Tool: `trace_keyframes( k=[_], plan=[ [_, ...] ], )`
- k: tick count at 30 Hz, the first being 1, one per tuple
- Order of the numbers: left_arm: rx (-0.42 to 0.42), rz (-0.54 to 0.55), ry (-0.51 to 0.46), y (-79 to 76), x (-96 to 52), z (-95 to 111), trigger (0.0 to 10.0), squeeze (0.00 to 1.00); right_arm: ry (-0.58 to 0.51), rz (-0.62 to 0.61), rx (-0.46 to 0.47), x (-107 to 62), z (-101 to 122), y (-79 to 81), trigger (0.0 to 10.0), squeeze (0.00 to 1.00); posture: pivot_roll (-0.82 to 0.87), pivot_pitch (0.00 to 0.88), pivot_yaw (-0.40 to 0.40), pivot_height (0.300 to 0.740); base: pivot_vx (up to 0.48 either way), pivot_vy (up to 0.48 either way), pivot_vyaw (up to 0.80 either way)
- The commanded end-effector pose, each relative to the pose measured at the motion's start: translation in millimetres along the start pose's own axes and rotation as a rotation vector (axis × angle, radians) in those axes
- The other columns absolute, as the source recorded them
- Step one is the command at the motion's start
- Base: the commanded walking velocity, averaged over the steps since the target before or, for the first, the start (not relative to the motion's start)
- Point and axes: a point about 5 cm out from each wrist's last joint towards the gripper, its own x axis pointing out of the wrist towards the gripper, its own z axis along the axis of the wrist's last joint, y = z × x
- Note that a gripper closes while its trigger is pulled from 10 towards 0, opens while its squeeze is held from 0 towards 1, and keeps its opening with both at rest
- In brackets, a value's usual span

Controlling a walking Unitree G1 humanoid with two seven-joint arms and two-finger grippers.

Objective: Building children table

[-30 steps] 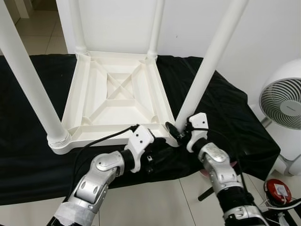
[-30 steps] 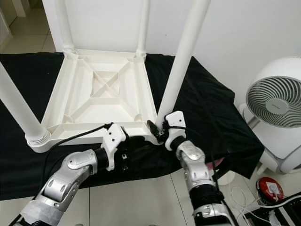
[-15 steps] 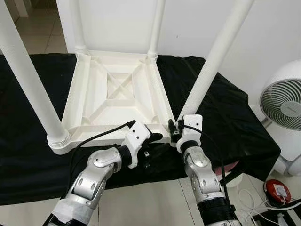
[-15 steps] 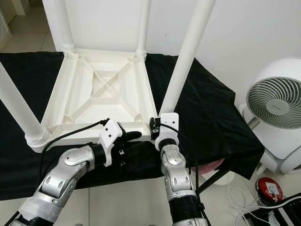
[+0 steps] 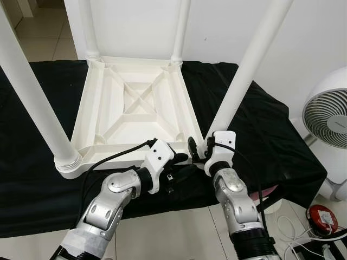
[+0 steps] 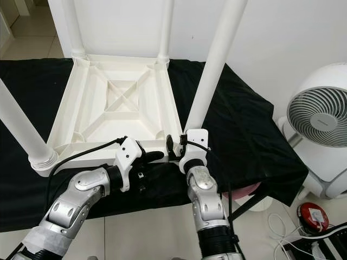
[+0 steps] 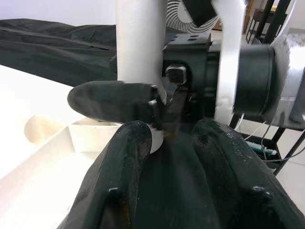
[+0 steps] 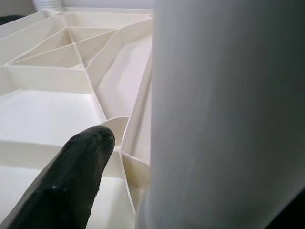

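A white plastic children's table [image 5: 135,103] lies upside down on a black cloth [image 5: 260,130], with its legs pointing up. The near right leg [image 5: 244,81] leans to the right from its corner socket. My right gripper [image 5: 199,147] sits at the base of that leg and is open. One black finger [image 8: 81,171] stands a little off the leg [image 8: 224,114]; the other finger is hidden behind it. My left gripper [image 7: 164,157] is open and holds nothing. It lies against the table's front edge, just left of that corner, and points at the leg base.
The near left leg [image 5: 32,97] stands tall at the left, and two far legs [image 5: 89,27] rise by the white wall. A white fan [image 5: 328,116] stands on the floor to the right, with a red object [image 5: 320,216] and cables below it.
My right wrist has swung left and turned at the leg base, and its visible finger now stands farther from the leg. The left arm has shifted only slightly.
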Motion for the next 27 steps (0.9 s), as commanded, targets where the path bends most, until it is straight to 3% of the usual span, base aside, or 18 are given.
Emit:
trace_keyframes(
  k=[1, 3, 4, 5, 6, 13, 14, 24, 25, 26, 27],
  plan=[
    [-0.002, 0.019, 0.001, 0.1, 1.9, 2, 10.0, 0.0, -0.005, 0.069, -0.029, -3.9, -2, -8.7, 10.0, 1.0, -0.06, 0.0, -0.07, 0.74, 0.0, 0.0, 0.0],
    [-0.002, 0.018, -0.001, 0.2, 1.8, 2, 10.0, 0.0, 0.011, 0.121, -0.091, -6.3, -6, -18.1, 10.0, 1.0, -0.06, 0.0, -0.07, 0.74, 0.0, 0.0, 0.0],
    [0.001, 0.018, 0.0, 0.5, 1.7, 3, 10.0, 0.0, 0.023, 0.16, -0.111, -7.3, -8, -23.4, 10.0, 0.87, -0.06, 0.0, -0.067, 0.74, 0.0, 0.0, 0.0],
    [0.003, 0.019, 0.001, 0.8, 1.6, 3, 10.0, 0.0, 0.031, 0.182, -0.121, -7.9, -9, -26.4, 10.0, 0.87, -0.06, 0.0, -0.067, 0.74, 0.0, 0.0, 0.0],
    [0.004, 0.019, 0.001, 1.3, 1.5, 3, 10.0, 0.0, 0.038, 0.226, -0.133, -8.6, -10, -29.5, 10.0, 0.0, -0.06, 0.0, -0.063, 0.74, 0.0, 0.0, 0.0],
    [0.008, 0.018, 0.002, 2.8, 1.4, 4, 10.0, 0.0, 0.046, 0.36, -0.209, -7.3, -11, -43.8, 10.0, 0.0, -0.06, 0.0, -0.058, 0.74, 0.0, 0.0, 0.0],
    [0.01, 0.016, 0.002, 3.2, 1.9, 4, 10.0, 0.0, 0.048, 0.427, -0.233, -3.2, -10, -47.4, 10.0, 0.0, -0.06, 0.0, -0.056, 0.74, 0.0, 0.0, 0.0],
    [0.013, 0.009, -0.001, 1.7, 4.4, 6, 10.0, 0.0, 0.058, 0.556, -0.28, 20.6, -7, -40.4, 10.0, 0.0, -0.06, 0.0, -0.053, 0.74, 0.0, 0.0, 0.0],
    [0.013, 0.009, -0.002, 1.5, 4.7, 6, 10.0, 0.0, 0.064, 0.567, -0.285, 22.0, -8, -38.8, 6.3, 0.0, -0.06, 0.0, -0.053, 0.74, 0.0, 0.0, 0.0],
    [0.013, 0.009, -0.002, 1.5, 4.7, 6, 10.0, 0.0, 0.064, 0.567, -0.285, 22.0, -8, -38.8, 6.3, 0.0, -0.06, 0.0, -0.053, 0.74, 0.0, 0.0, 0.0],
    [0.011, 0.008, -0.003, 1.3, 4.9, 6, 10.0, 0.0, 0.07, 0.575, -0.289, 22.8, -10, -37.4, 4.9, 0.0, -0.06, 0.0, -0.053, 0.74, 0.0, 0.0, 0.0]
  ],
)
